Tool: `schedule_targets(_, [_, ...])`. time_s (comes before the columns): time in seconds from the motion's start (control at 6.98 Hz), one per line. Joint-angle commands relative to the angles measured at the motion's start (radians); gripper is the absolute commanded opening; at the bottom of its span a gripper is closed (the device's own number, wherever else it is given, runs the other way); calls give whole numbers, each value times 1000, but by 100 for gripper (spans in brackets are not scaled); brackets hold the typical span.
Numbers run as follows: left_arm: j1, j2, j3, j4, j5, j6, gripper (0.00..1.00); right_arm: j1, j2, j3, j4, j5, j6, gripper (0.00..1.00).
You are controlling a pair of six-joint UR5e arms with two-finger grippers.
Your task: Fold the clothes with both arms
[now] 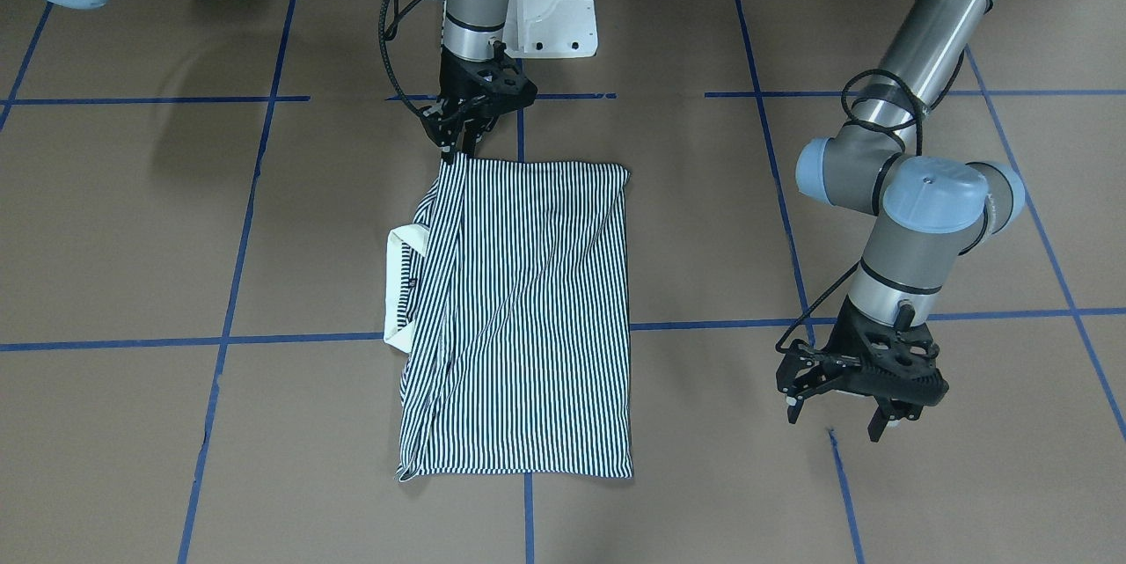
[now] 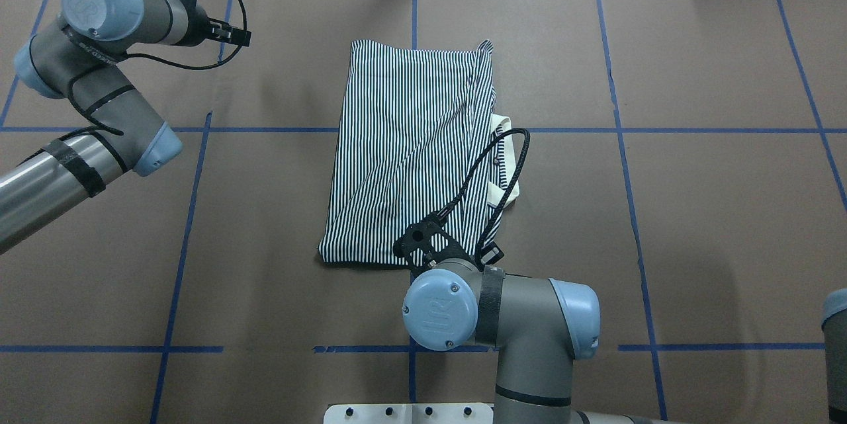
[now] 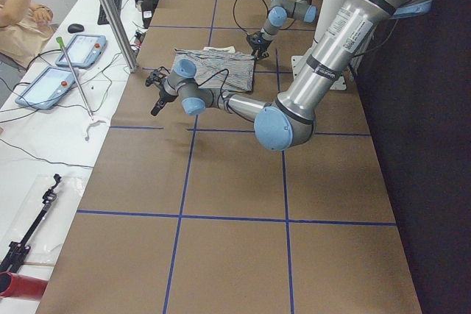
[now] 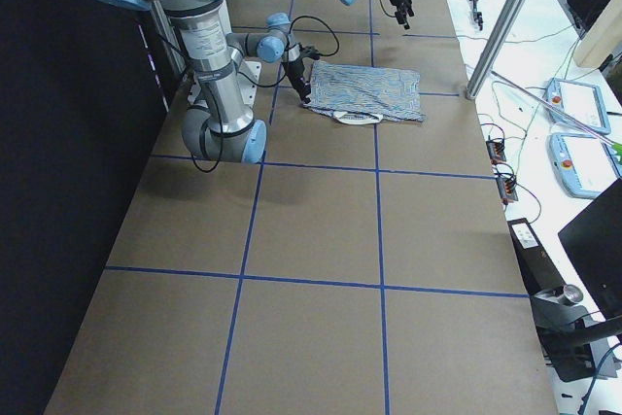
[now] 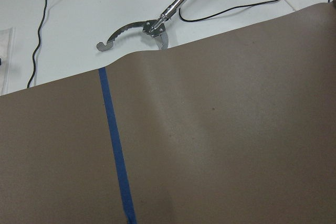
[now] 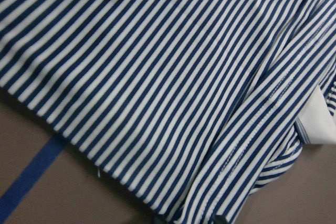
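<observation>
The striped polo shirt (image 1: 528, 309) lies folded into a long rectangle at mid table, its white collar (image 1: 400, 282) sticking out on one side. In the overhead view the shirt (image 2: 410, 146) runs from beyond the far tape line toward the robot. My right gripper (image 1: 459, 150) points down at the shirt's corner nearest the robot, its fingers partly open on the cloth there. The right wrist view is filled with striped fabric (image 6: 157, 77) and its hem. My left gripper (image 1: 836, 425) hangs open over bare table, well off to the shirt's side, holding nothing; it is also visible from overhead (image 2: 228, 7).
Blue tape lines (image 1: 528, 511) divide the brown table into squares. The white pedestal base (image 1: 559, 10) stands behind the right gripper. Past the table's far edge lies a metal tool (image 5: 152, 24) on a white bench, with tablets (image 3: 44, 86), a pole (image 3: 110, 12) and a seated person.
</observation>
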Motion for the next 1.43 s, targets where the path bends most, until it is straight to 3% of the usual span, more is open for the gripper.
schedule_targets(0.0, [1, 0, 0, 0, 0, 0, 100, 7, 2, 0, 2, -2, -1, 12])
schedule_targets(0.14, [1, 0, 0, 0, 0, 0, 100, 13, 2, 2, 4, -2, -1, 14])
schedule_targets(0.29, [1, 0, 1, 0, 0, 0, 100, 16, 2, 3, 5, -2, 1, 28])
schedule_targets(0.43, [1, 0, 1, 0, 0, -2, 100, 16, 2, 3, 7, -5, 4, 51])
schedule_targets(0.57, [3, 0, 1, 2, 1, -21, 100, 16, 6, 0, 15, -6, 5, 55])
schedule_targets(1.29, [4, 8, 1, 0, 1, -21, 100, 15, 6, -1, 18, -6, 7, 31])
